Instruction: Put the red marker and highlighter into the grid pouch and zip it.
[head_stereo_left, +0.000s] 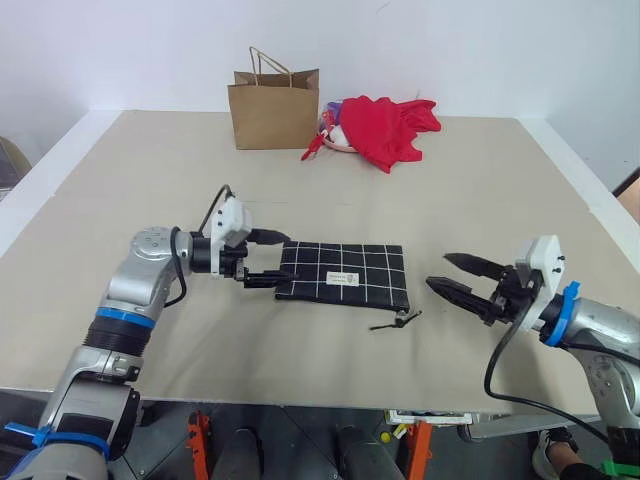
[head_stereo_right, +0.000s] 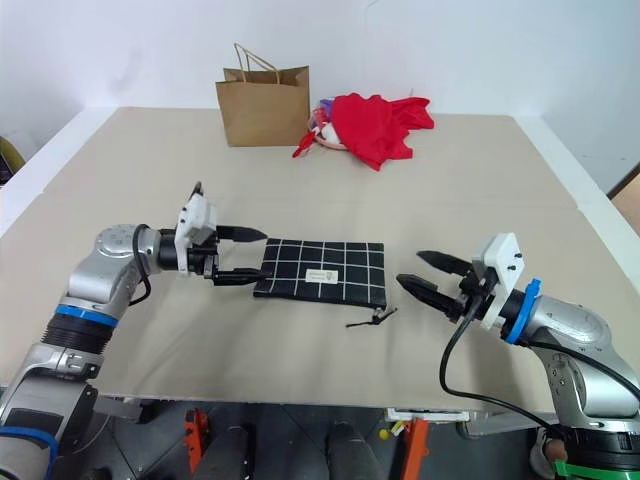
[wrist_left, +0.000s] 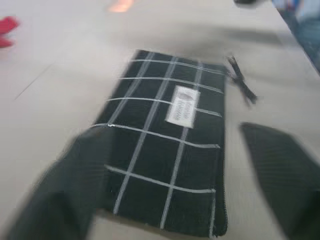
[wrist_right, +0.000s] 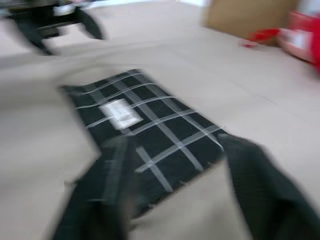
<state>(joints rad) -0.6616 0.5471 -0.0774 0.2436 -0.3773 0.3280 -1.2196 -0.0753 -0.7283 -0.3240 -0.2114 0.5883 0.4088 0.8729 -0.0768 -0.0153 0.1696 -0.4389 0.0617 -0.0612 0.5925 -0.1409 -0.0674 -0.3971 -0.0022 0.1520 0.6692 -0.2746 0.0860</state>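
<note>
My arms are silver metal with blue bands; each wrist carries a white camera block, looping black cables, and a black two-fingered gripper (head_stereo_left: 268, 258).

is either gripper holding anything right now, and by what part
Nothing is held. The left gripper is open beside the grid pouch; the right gripper is open, apart from it.

Head stereo pair: high, facing forward and down over the tabletop (head_stereo_left: 480, 180), far. Wrist cameras: low and close, facing each other from opposite ends of the pouch (wrist_left: 165, 150). All four share the pouch.
</note>
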